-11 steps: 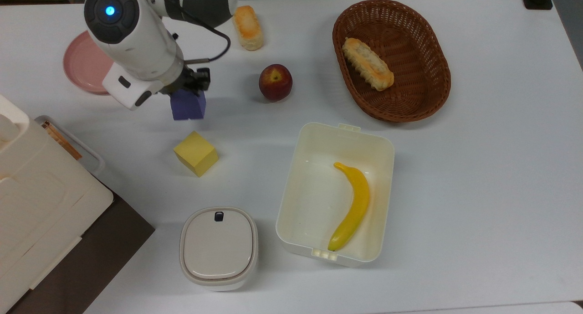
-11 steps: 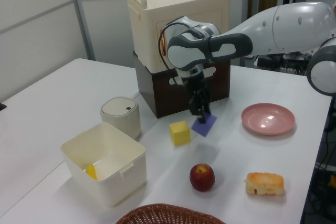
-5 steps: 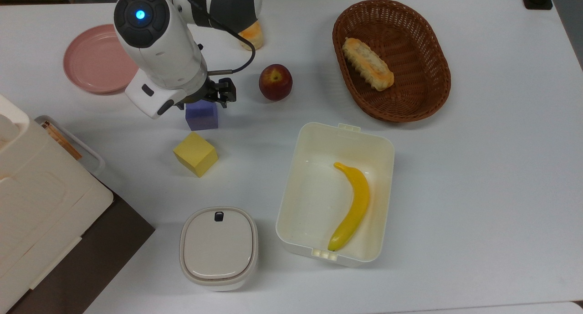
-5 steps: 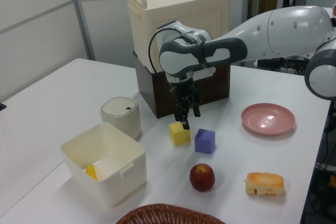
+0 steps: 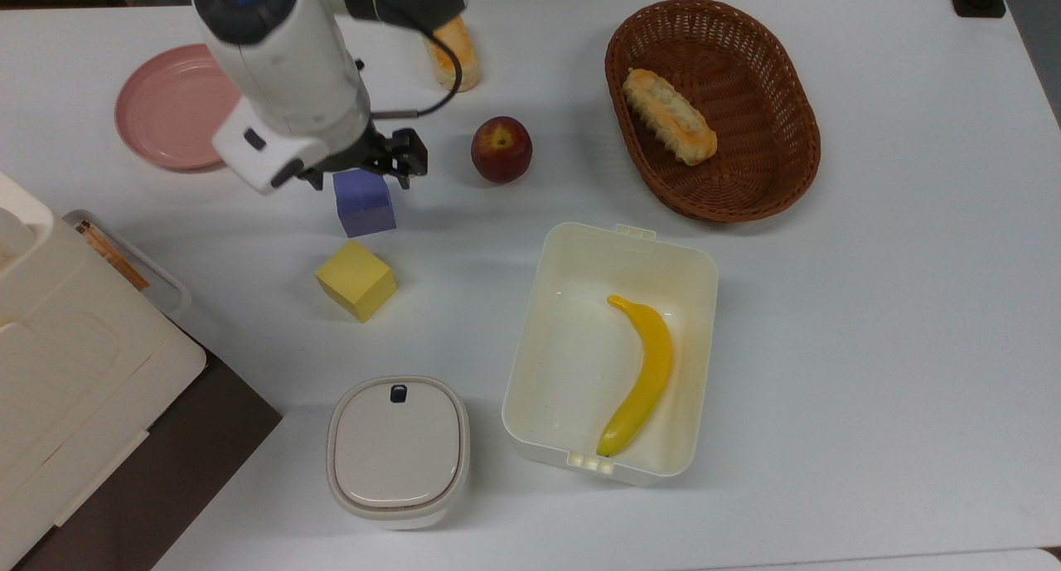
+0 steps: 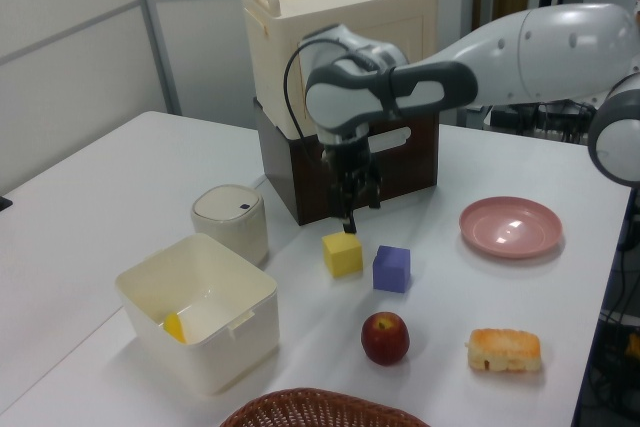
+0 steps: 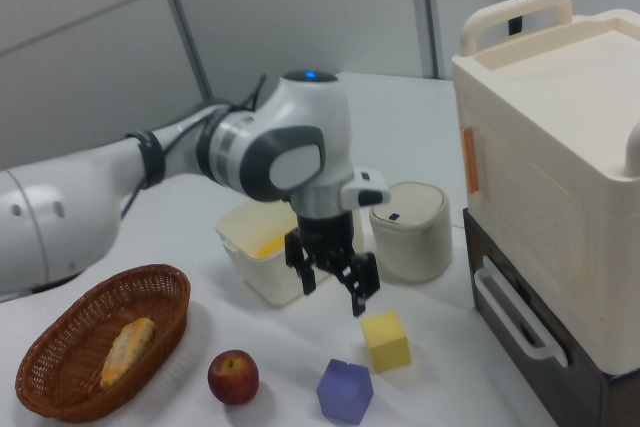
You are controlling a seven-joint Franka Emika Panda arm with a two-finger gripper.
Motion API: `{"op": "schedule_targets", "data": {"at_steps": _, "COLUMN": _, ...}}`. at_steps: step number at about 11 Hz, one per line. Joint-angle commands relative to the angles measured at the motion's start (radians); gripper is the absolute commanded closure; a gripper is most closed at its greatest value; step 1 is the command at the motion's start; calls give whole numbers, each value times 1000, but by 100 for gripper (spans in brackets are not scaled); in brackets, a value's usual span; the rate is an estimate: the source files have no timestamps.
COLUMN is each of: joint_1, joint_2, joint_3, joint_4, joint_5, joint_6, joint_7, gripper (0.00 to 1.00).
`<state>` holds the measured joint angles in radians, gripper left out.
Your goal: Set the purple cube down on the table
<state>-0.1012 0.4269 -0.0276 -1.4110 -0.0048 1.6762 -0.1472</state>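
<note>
The purple cube (image 5: 365, 205) rests flat on the white table (image 5: 870, 306), between the yellow cube (image 5: 356, 278) and the pink plate (image 5: 162, 107). My gripper (image 5: 362, 170) hangs open above it, fingers spread and holding nothing. In the left view the gripper (image 6: 358, 205) is raised over the gap between the yellow cube (image 6: 342, 253) and the purple cube (image 6: 391, 268), touching neither. In the right view the open gripper (image 7: 332, 287) is well above the purple cube (image 7: 345, 390).
An apple (image 5: 501, 149) lies to the right of the purple cube in the top view. A bread roll (image 5: 452, 53), a wicker basket (image 5: 796, 115), a cream box (image 5: 539, 347) holding a banana, a lidded pot (image 5: 398, 451) and a large cream case (image 5: 66, 364) surround the area.
One second ago the gripper held the purple cube tilted. It let the cube go on the table, opened, and has since risen clear of it.
</note>
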Motion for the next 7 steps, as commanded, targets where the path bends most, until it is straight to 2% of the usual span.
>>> {"op": "schedule_targets", "data": {"at_steps": 1, "joint_1": 8, "joint_2": -129, "joint_3": -8, "joint_4": -23, "joint_5": 3, "joint_6": 11, "joint_7": 9, "gripper": 0}}
{"op": "schedule_targets", "data": {"at_steps": 4, "joint_1": 8, "joint_2": -210, "joint_3": -9, "joint_4": -23, "joint_5": 2, "joint_6": -36, "joint_7": 11, "gripper": 0}}
{"op": "schedule_targets", "data": {"at_steps": 7, "joint_1": 8, "joint_2": -237, "joint_3": -8, "joint_4": -25, "joint_5": -76, "joint_6": -61, "joint_7": -9, "gripper": 0}}
